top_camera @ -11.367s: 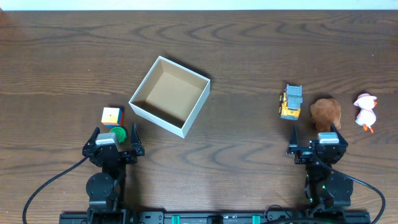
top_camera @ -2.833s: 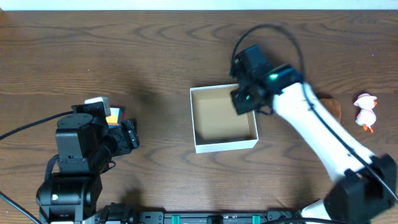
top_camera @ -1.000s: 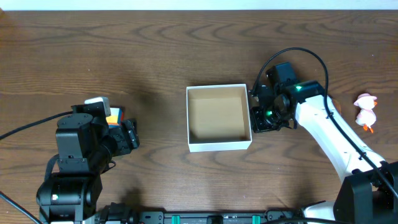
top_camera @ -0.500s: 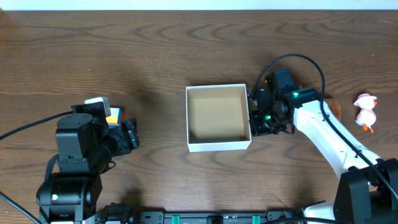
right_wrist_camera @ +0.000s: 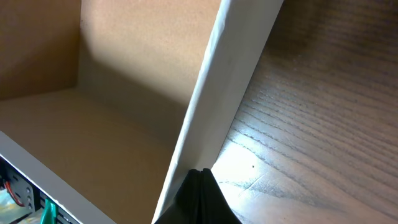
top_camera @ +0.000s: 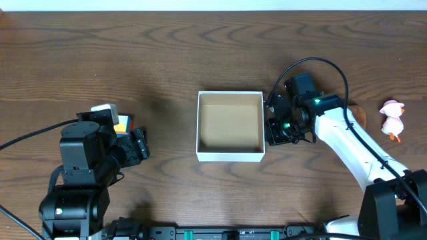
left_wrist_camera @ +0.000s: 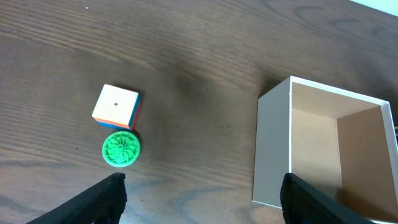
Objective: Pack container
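Overhead, my right arm (top_camera: 347, 143) covers most of a brown plush (top_camera: 358, 113), and the left arm (top_camera: 83, 160) hides part of the coloured cube (top_camera: 123, 123). The green disc (left_wrist_camera: 121, 148) shows only in the left wrist view, just beside the cube. The container (top_camera: 230, 155) sits open side up in the middle of the desk (top_camera: 200, 53), cropped by the frame in both wrist views. The right pincer (top_camera: 272, 125) has its tips together at the outside of the container's right wall; I cannot tell whether it presses there. The left pincer (left_wrist_camera: 202, 186) stands apart and holds nothing, well left of the container. A pink toy (top_camera: 392, 119) lies far right.
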Controlling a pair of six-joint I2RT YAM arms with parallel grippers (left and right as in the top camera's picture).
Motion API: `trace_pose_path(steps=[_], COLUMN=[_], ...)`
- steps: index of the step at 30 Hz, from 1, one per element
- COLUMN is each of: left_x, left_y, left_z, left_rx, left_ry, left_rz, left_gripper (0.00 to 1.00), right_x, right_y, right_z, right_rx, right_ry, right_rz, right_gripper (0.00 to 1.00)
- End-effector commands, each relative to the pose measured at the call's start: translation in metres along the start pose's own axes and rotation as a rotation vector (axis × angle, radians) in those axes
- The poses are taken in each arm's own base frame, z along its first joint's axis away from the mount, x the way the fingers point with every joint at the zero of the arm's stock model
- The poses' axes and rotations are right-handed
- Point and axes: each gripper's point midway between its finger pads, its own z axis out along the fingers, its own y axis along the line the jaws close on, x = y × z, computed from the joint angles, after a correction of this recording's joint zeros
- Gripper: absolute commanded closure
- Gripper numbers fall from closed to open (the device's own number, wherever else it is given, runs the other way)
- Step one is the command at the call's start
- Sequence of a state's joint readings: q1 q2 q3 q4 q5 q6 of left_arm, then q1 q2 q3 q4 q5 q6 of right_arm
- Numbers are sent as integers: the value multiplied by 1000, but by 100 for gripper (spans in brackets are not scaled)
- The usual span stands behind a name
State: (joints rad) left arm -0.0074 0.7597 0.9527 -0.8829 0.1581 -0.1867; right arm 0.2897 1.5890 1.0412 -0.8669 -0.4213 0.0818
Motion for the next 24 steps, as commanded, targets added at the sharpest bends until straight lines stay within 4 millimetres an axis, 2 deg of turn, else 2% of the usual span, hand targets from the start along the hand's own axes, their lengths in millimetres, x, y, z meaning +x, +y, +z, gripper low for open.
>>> trace_pose_path(steps=[1, 4, 8, 11, 12, 13, 14, 15, 16, 17, 18, 22, 24], left_x=[-5, -5, -5, -5, -5, -5, -5, -5, -5, -5, -5, -5, -5], left_y=[-2, -2, -2, -2, -2, -2, -2, -2, -2, -2, -2, -2, -2], left_z=[-3, -3, -3, -3, -3, -3, -3, -3, -3, -3, -3, -3, -3], left_rx=[7, 7, 7, 6, 7, 6, 6, 6, 6, 7, 7, 6, 6], left_ry=[-12, -12, -12, -12, -12, -12, -12, -12, -12, -12, -12, -12, -12], left_rz=[-4, -4, -4, -4, -4, -4, -4, -4, -4, -4, -4, -4, -4], left_gripper=[21, 20, 20, 20, 20, 20, 7, 4, 0, 2, 2, 2, 2], right_x=[0, -2, -10, -25, -33, -37, -44, -51, -58, -64, -71, -87, -87], right_y=[8, 1, -19, -39, -45, -48, -52, -54, -54, -53, -53, -59, -79], right_z=[3, 3, -2, -20, -33, -42, -56, -71, -87, -100, -115, -159, -172], right_rx=[-29, 7, 116, 213, 244, 261, 281, 294, 299, 304, 310, 332, 396], right_ry=[3, -5, -39, -101, -131, -152, -180, -209, -238, -265, -299, -413, -463], right_rz=[-33, -26, 34, 70, 81, 89, 94, 89, 71, 56, 45, 126, 298], right_gripper=[98, 96, 96, 93, 90, 85, 76, 61, 39, 13, 1, 1, 1])
